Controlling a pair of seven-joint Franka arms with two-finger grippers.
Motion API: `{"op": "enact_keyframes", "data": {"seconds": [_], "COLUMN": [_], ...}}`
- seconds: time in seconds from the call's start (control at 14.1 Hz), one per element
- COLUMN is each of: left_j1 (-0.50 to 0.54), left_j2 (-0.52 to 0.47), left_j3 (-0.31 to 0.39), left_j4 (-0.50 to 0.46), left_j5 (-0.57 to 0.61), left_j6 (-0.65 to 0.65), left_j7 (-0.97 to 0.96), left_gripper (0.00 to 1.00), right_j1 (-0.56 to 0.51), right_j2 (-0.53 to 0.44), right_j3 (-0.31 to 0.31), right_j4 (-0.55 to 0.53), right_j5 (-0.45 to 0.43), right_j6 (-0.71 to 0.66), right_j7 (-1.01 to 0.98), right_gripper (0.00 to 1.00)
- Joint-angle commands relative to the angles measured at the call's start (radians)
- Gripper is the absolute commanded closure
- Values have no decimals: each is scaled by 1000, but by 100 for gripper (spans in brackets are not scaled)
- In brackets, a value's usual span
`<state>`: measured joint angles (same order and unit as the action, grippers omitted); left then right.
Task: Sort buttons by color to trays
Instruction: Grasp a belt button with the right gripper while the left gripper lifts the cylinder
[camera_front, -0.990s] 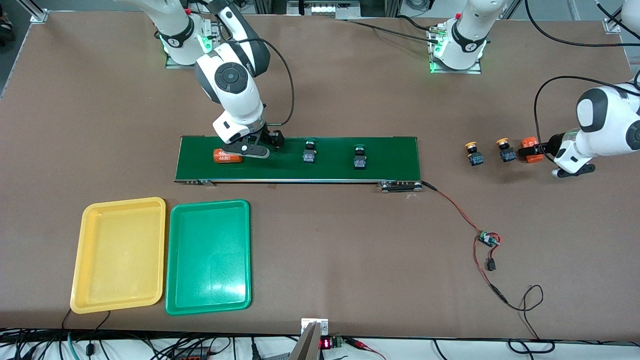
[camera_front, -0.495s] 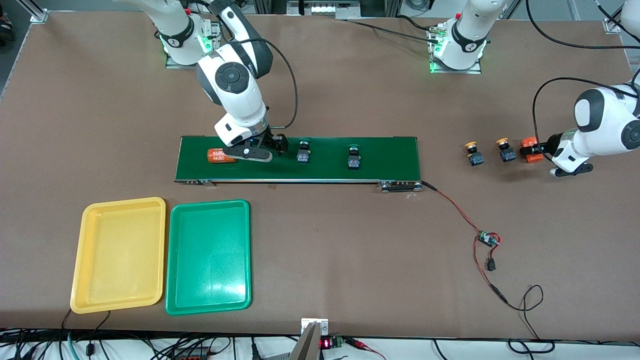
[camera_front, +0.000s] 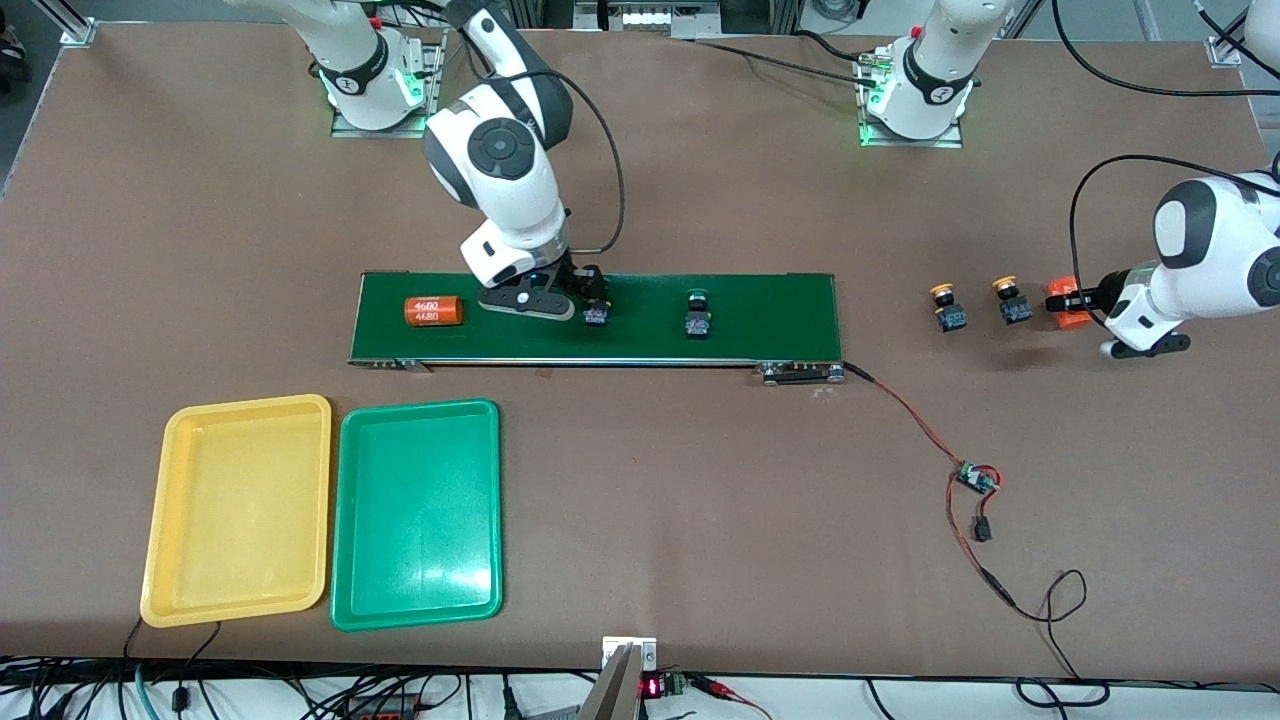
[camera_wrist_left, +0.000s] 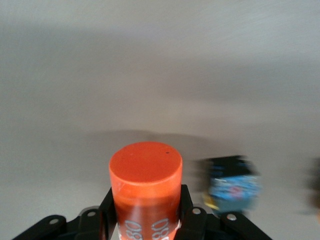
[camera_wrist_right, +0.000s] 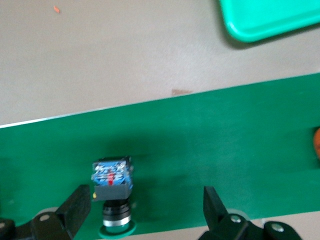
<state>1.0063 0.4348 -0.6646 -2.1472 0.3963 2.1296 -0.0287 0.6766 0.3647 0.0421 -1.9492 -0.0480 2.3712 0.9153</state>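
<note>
Both trays, yellow tray and green tray, lie empty with all four buttons unsorted: the right gripper, jaws wide, straddles a green button on the conveyor belt, while the left gripper clamps an orange 4680 cylinder.

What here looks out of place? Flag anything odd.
Two orange cylinders are mixed in with the buttons: one lies on its side on the green belt; the left gripper is shut on the other. They are not buttons. Both trays, yellow and green, hold nothing.

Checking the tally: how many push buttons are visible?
4: two green-capped on the belt, one under the right gripper, one beside; two yellow-capped on the table near the left gripper.
</note>
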Motion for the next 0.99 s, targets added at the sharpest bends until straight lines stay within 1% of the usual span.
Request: {"op": "enact_keyframes", "data": {"seconds": [0.0, 0.14, 0.28, 0.35, 0.49, 0.71, 0.78, 0.85, 0.92], "left_j1": [-67, -150, -251, -308, -418, -566, -613, -661, -693], "left_j2": [-111, -149, -168, -174, -185, -188, -179, -163, -139], "left_j3": [-78, -81, -82, -81, -81, -81, -81, -79, -79], "left_j4": [36, 41, 69, 84, 90, 90, 90, 95, 107], "left_j5": [9, 10, 9, 9, 7, 6, 6, 7, 7], "left_j6": [-91, -82, -82, -82, -82, -80, -79, -77, -64], "left_j7": [-3, 3, 51, 84, 87, 96, 96, 95, 95], "left_gripper": [100, 100, 100, 100, 100, 100, 100, 100, 100], "right_j1": [29, 32, 32, 29, 27, 20, 17, 15, 9], "right_j2": [66, 76, 85, 91, 111, 117, 117, 117, 106], "right_j3": [-4, -4, -4, -5, -5, -5, -7, -8, -13], "right_j4": [59, 61, 59, 59, 58, 53, 53, 53, 56], "right_j5": [7, 8, 8, 4, 0, -1, -1, -1, 0], "right_j6": [-17, -18, -18, -18, -18, -20, -20, -20, -27], "right_j7": [28, 28, 24, 10, -13, -59, -64, -73, -79], "right_gripper": [0, 0, 0, 11, 30, 55, 61, 69, 81]}}
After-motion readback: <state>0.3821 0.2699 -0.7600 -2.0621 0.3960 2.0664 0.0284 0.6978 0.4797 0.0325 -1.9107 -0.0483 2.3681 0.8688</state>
